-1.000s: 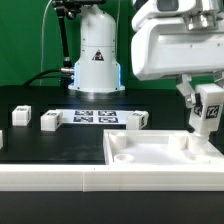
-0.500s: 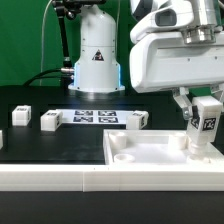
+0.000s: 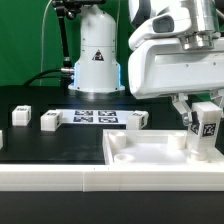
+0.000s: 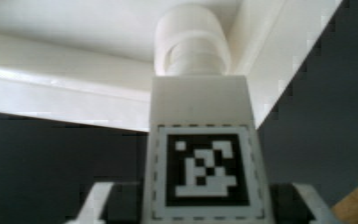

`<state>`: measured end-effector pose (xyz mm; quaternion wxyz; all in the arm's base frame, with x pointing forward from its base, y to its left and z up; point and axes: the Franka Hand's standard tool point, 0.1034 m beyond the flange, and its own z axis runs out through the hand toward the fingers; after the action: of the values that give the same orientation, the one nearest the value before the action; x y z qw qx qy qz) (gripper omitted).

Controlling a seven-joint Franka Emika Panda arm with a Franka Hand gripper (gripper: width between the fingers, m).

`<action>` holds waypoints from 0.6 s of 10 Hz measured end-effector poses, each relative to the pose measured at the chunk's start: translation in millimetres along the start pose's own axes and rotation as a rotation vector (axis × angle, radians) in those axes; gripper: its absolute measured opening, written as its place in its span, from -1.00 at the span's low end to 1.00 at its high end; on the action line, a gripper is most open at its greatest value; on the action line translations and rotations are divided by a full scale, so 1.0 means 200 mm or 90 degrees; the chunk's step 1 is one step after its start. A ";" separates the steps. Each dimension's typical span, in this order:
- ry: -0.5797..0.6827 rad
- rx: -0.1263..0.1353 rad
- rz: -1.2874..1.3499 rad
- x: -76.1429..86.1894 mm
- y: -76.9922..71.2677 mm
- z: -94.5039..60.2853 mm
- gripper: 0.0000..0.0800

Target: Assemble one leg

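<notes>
The large white square plastic tabletop (image 3: 150, 158) was cut off at the exterior view's right edge. The white-bodied two-finger gripper (image 3: 203, 108) was clamped on the small white rectangular plastic leg (image 3: 206, 132). The leg stood upright over the tabletop's near right corner and hid it. Its black-and-white square tag (image 4: 201, 170) was visible. Whether it touched the tabletop was unclear.

Leg (image 3: 205, 130): smooth white plastic. Tabletop (image 3: 150, 160): matt white plastic. Table (image 3: 40, 145): matt black.
</notes>
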<state>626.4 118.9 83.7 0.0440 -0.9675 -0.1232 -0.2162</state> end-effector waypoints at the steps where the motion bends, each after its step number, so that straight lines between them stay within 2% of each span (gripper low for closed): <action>1: 0.001 0.000 0.000 -0.01 0.00 0.02 -0.27; 6: 0.034 -0.003 -0.001 -0.06 -0.02 0.04 -0.27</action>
<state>617.3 120.4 71.8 0.0444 -0.9615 -0.1224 -0.2421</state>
